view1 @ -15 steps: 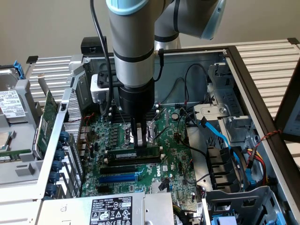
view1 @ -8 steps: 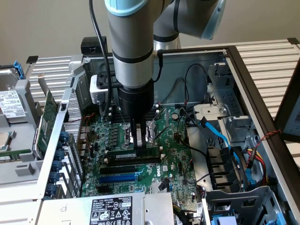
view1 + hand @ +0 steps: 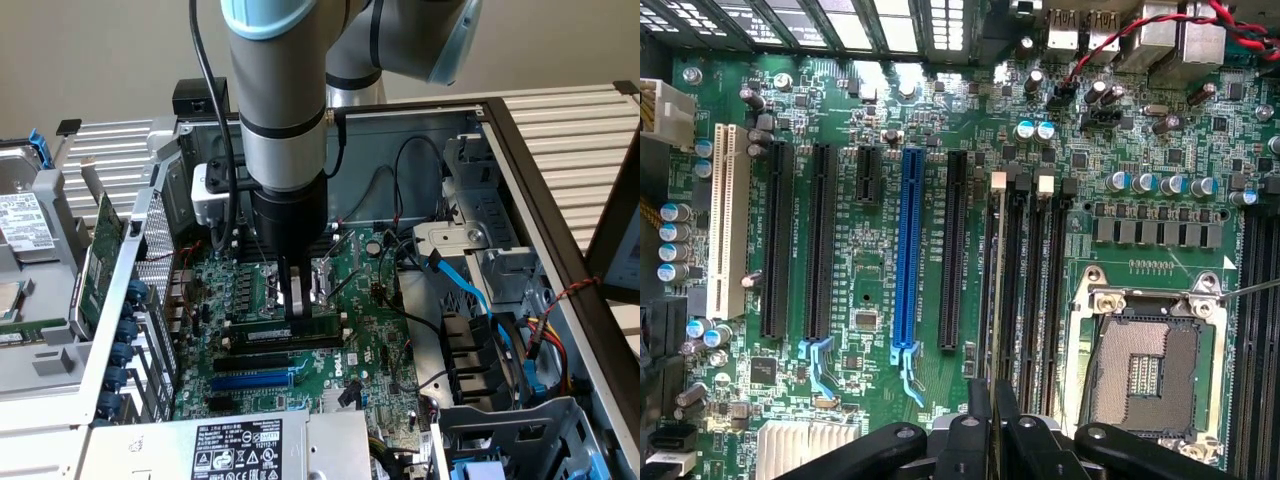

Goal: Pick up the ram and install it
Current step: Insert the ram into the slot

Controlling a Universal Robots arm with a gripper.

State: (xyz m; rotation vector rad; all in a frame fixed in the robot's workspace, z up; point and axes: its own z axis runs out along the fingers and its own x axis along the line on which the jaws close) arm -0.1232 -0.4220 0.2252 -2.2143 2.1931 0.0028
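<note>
Gripping: the gripper [image 3: 295, 300] is closed tight on the ram [image 3: 300, 328], fingers pinching the stick's upper edge so that it hangs on edge, long side level, the way it has to meet a slot.
Ram: in the exterior view it sits low over the motherboard [image 3: 365, 340], right at the memory slots and just beyond the long black expansion slot [image 3: 280, 358]; whether its bottom edge is already in the slot or just above it I cannot tell.
Wrist view: the fingers [image 3: 980, 440] hold the ram edge-on, so that it reads as a thin pale line [image 3: 997, 290] running along one of the black memory slots [image 3: 1030, 290], which suggests it is lined up lengthwise with the slot.
Arm: it comes straight down from above into the open computer case [image 3: 520, 170], presumably to push square into the slot rather than at a slant.
Neighbours: the blue expansion slot [image 3: 908, 250] lies to one side of the memory slots and the open processor socket [image 3: 1145, 365] to the other, both clear of the fingers.
Progress: pickup looks done; the seating itself looks unfinished, since the fingers are clamped on the stick.
</note>
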